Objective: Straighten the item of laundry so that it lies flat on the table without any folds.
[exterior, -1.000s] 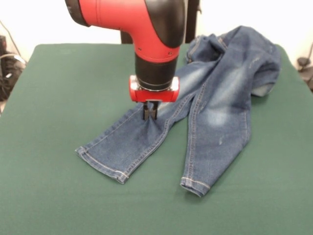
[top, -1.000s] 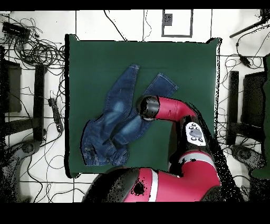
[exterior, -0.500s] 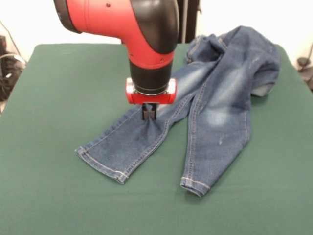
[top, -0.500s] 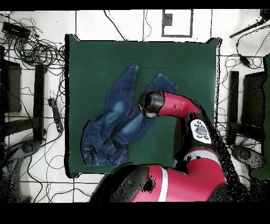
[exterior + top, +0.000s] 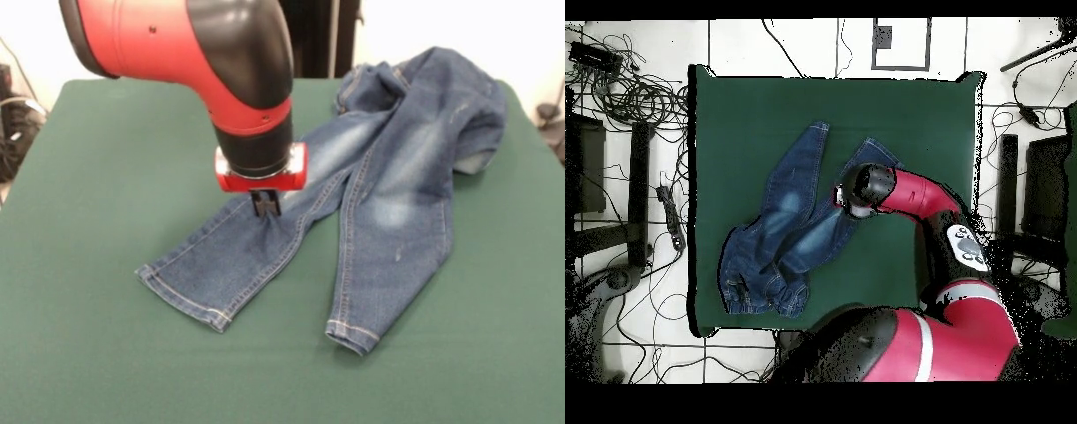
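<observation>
Currently the gripper (image 5: 266,210) has its fingers pinched narrow on denim midway along one leg of the jeans (image 5: 388,177), which sprawl toward 2 o'clock on the green table (image 5: 97,177). A thin pinch could slip, or dragging could bunch the crumpled waistband (image 5: 375,75) near the far edge. Nothing else obstructs.

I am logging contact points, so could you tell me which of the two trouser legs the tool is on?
The tool is on the jeans leg at picture-left in the front view, partway up from its cuff; the other leg lies untouched.
</observation>
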`<state>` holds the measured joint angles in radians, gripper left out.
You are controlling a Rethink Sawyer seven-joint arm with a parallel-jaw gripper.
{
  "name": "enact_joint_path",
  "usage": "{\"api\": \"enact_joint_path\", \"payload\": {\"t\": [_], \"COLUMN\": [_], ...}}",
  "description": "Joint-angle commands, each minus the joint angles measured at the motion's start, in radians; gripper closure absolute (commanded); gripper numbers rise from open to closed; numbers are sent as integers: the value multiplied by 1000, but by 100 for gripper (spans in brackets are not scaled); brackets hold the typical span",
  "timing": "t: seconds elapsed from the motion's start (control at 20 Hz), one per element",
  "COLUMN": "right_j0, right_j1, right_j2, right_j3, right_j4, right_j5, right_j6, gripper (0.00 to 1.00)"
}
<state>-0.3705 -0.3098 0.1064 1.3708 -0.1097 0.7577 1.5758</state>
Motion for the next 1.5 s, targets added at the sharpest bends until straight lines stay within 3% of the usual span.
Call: {"api": "enact_joint_path", "payload": {"t": [0.05,0.3,0.75,1.1,1.35,1.5], "right_j0": [-77,-67,-47,-64,-92,-107], "right_j1": [99,13,-60,-52,25,48], "right_j2": [26,3,-18,21,75,89], "right_j3": [-139,-103,-110,-163,-231,-222], "right_j4": [-101,-112,-132,-149,-152,-152], "right_j5": [-396,-337,-253,-211,-225,-255], "right_j6": [71,90,92,46,-2,1], "gripper": [100,100,100,100,100,100]}}
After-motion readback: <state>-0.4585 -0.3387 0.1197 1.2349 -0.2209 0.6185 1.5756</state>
